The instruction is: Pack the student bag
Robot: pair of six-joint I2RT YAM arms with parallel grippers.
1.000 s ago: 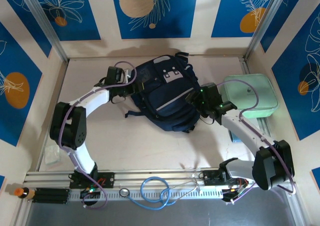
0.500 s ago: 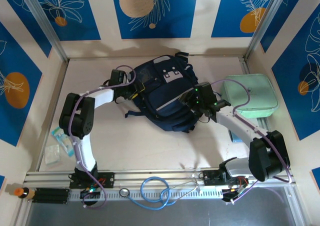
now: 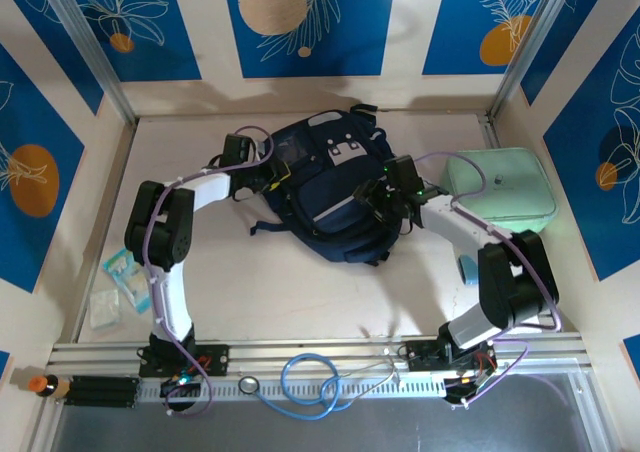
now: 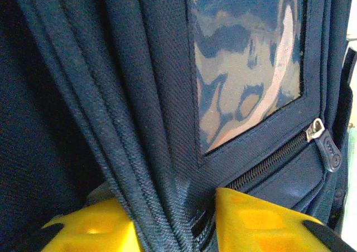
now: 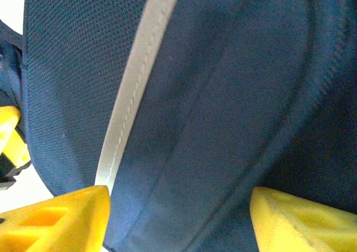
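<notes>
The student bag [image 3: 330, 187], dark navy with grey patches, lies flat at the table's middle back. My left gripper [image 3: 272, 177] is at its left edge; in the left wrist view its yellow fingers [image 4: 89, 229] pinch a ridge of the bag's navy fabric [image 4: 150, 168] beside a zipper and its pull [image 4: 329, 149]. My right gripper [image 3: 378, 197] is over the bag's right front. Its jaws stand wide apart in the right wrist view, its fingertips [image 5: 61, 218] moving just over the front panel [image 5: 223, 96] near the pale stripe [image 5: 134, 90].
A mint-green case [image 3: 505, 187] sits to the right of the bag, against the right wall. Clear plastic packets [image 3: 118, 272] lie at the left edge. A blue object [image 3: 467, 267] sits by the right arm. A coiled blue cable [image 3: 310, 377] lies on the front rail.
The left jaws have narrowed onto the bag's fabric at its left edge. The right gripper has moved left, further over the bag, and its elbow has folded in.
</notes>
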